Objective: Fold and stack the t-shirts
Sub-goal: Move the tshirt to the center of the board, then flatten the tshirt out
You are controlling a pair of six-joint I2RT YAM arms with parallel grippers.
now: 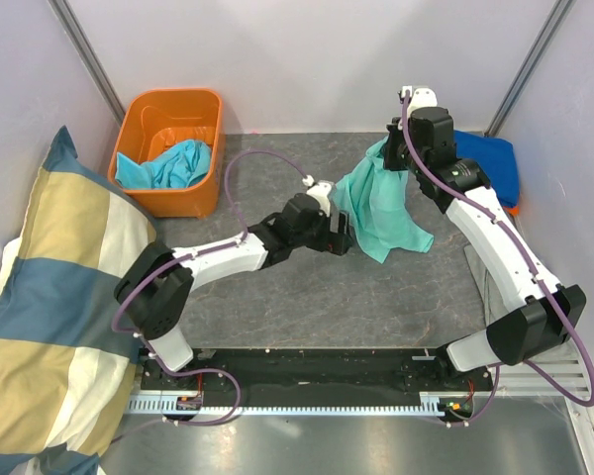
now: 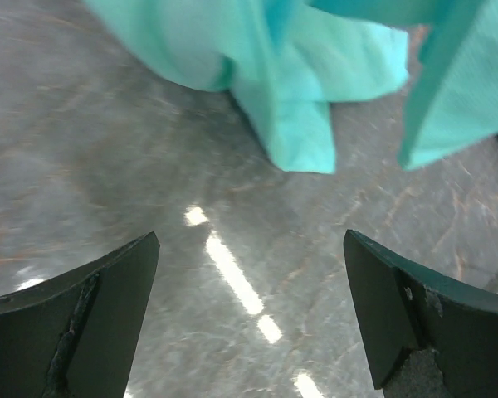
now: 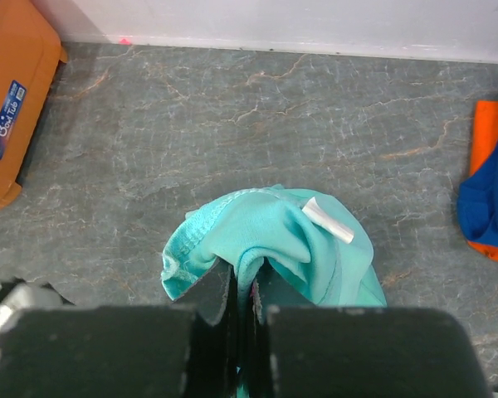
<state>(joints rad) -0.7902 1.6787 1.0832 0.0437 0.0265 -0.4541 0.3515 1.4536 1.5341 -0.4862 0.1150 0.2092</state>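
Mint-teal t-shirt [image 1: 376, 208] hangs over the desk [image 1: 376, 297] from my right pincer [image 3: 242, 286], clamped on a thin fold; slippage possible. My left pincer [image 2: 251, 249], wide open beside its lower edge, may seize doubled layers.

i see a soft mint-teal cotton t-shirt [image 1: 381, 213], plain, with a small white tag [image 3: 328, 220] on it. the crumpled turquoise t-shirt [image 1: 168, 163] sits in a bright orange plastic tub [image 1: 173, 117]. the royal blue t-shirt [image 1: 490, 158] has an orange t-shirt [image 3: 484, 133] below it. the big soft pillow [image 1: 49, 297] shows blue and cream stripes. the table top [image 1: 376, 297] is grey with marble veins.
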